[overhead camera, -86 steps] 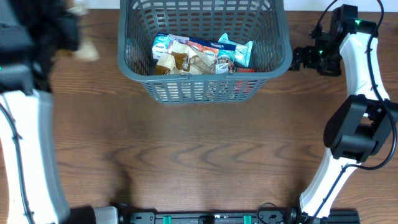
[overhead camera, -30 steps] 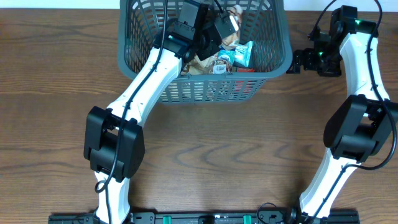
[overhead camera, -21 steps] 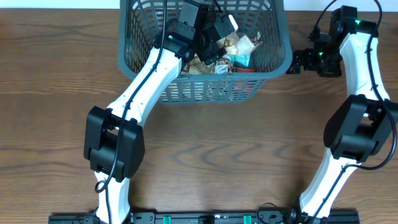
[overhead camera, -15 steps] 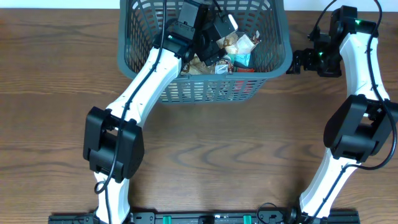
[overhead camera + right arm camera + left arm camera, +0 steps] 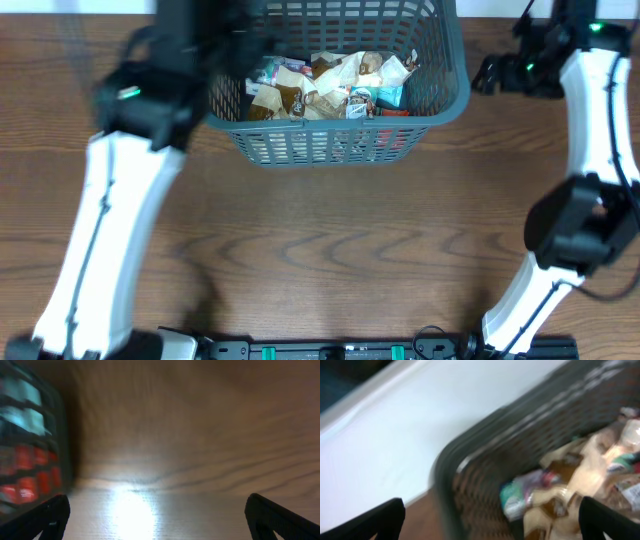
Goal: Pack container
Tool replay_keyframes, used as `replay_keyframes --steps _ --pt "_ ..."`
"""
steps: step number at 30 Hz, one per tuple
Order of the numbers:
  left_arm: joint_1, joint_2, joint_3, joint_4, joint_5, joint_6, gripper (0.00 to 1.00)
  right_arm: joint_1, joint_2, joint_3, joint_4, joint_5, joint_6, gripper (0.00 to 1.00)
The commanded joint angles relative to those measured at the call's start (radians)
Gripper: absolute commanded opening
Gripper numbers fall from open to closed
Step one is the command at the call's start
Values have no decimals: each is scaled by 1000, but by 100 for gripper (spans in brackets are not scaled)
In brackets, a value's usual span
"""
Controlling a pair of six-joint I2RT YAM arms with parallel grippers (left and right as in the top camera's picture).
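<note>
Two arms. Left gripper point(image 5: 490, 522): motion-blurred, fingers spread wide, empty, near container's left rim. Container point(image 5: 330, 146): dark grey lattice-slotted plastic, rounded corners, mid far edge of wood-grain tabletop point(image 5: 330, 250), holding crinkly snack packets point(image 5: 330, 85). Right gripper point(image 5: 160, 520): spread wide, empty, beside right rim.

The top camera looks straight down on the bench point(image 5: 330, 260), container point(image 5: 330, 150) at the far edge. The left wrist camera peers into it from close by. The right wrist camera sees its right wall, low down.
</note>
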Motion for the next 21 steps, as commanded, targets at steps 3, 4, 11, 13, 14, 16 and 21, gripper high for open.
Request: replay_keyframes --steps 3,4,11,13,14,16,21 --pt "198 -131 4 -130 -34 -272 99 10 -186 46 61 -10 -17 99" --pt "236 -152 4 -160 -34 -308 99 10 -207 46 71 -12 -17 99" --pt "354 -228 4 -410 -34 -395 99 10 -318 46 12 -34 -12 99" --pt "353 -238 2 -480 -25 -394 99 10 -333 46 -47 -32 -12 99" --pt "353 -241 -4 -506 -14 -394 99 10 -338 45 -82 -27 -12 99" --pt "353 -255 -28 -545 -3 -394 99 10 -345 44 -152 -14 -12 99" --pt "353 -332 -169 -525 1 -379 99 11 -385 39 -259 53 26 99"
